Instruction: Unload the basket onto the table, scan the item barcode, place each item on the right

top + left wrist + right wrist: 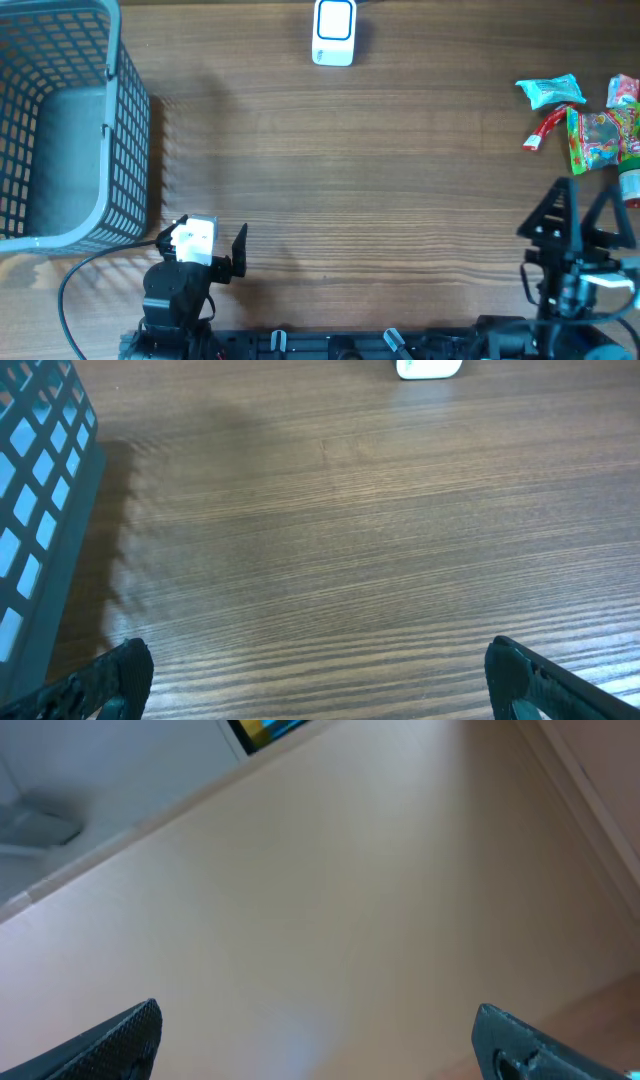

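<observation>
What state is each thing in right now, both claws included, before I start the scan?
Left claw: open, holding nothing.
Right claw: open, holding nothing.
Basket: upright, empty.
Scanner: sitting alone at far centre, untouched.
Snack packets: lying in a loose pile on the right, none picked up.

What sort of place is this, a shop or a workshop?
Probably a mock shop checkout on a wooden table: a white barcode scanner at the far edge, a grey plastic basket on the left, and a heap of snack packets on the right.
</observation>
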